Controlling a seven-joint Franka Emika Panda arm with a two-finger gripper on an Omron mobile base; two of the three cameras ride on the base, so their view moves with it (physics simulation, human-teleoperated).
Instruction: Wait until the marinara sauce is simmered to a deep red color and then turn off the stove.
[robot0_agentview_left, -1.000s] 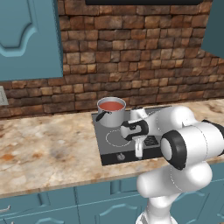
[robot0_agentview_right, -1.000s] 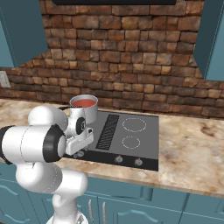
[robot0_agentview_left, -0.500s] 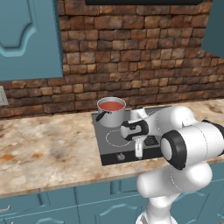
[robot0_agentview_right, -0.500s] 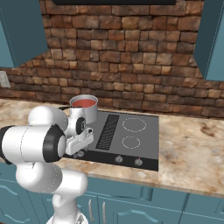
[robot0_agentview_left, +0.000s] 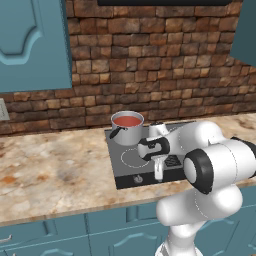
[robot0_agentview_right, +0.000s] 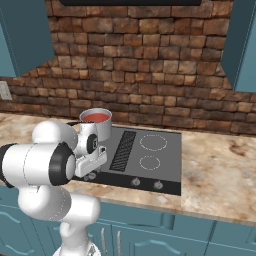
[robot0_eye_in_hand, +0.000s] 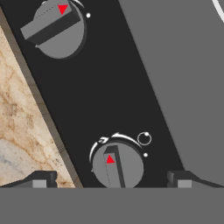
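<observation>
Marinara sauce (robot0_agentview_left: 127, 121) orange-red in steel pot (robot0_agentview_left: 127, 131) on stove (robot0_agentview_right: 160, 170) rear burner, gripper (robot0_eye_in_hand: 109, 180) jaws spread either side of front knob (robot0_eye_in_hand: 117, 165), marble bench (robot0_agentview_left: 50, 172) alongside.

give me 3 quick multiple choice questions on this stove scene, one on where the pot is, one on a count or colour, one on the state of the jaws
1. Where does the pot stand on the stove?
A. back burner, on the side away from the two free burners
B. front burner, nearest the knobs
C. on the counter beside the stove

2. How many knobs show in the hand view?
A. one
B. two
C. four

3. How do the jaws stand?
A. shut on a knob
B. shut on the pot handle
C. open, either side of a knob

Answers:
1 A, the pot sits at the back by the brick wall.
2 B, the near knob and the far knob.
3 C, the gripper has a fingertip on each side of the near knob, apart from it.
</observation>
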